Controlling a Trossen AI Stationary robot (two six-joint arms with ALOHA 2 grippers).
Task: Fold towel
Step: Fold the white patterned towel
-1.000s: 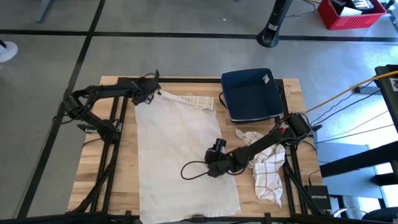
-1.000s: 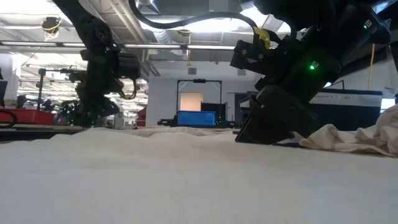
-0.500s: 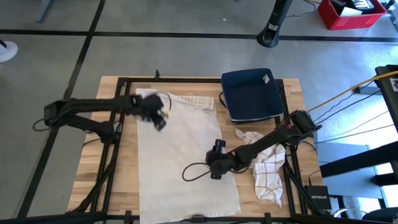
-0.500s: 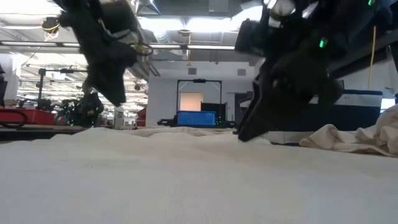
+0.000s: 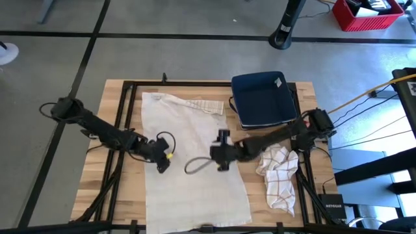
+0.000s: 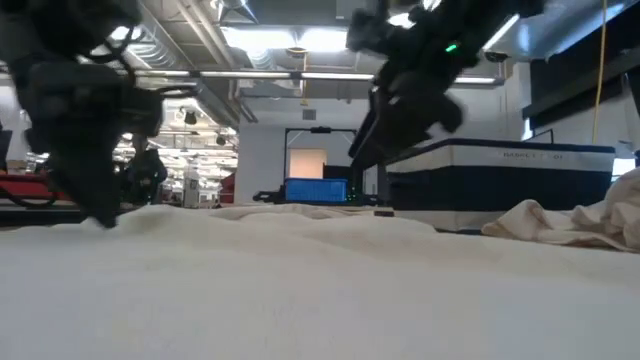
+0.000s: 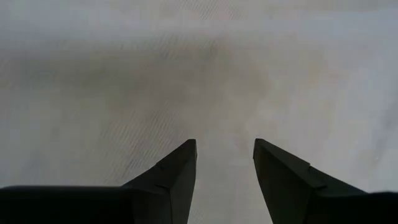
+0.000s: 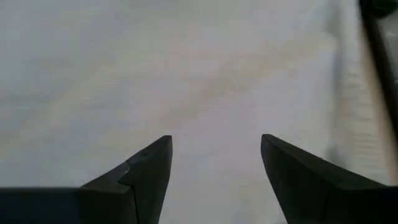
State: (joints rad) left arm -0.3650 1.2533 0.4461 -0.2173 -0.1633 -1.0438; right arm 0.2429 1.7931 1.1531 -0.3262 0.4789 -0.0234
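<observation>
Both claws (image 5: 162, 160) (image 5: 220, 155) apart over towel (image 5: 195, 188); contact unclear

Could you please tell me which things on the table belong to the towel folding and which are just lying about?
Job in hand: white towel, spread flat; left gripper and right gripper, both open above it.

Lying about: crumpled checked cloth; dark blue bin.

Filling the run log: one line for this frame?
stage: pre-grasp | large white cloth towel: flat on table | left gripper: open, over left edge | right gripper: open, over right side
</observation>
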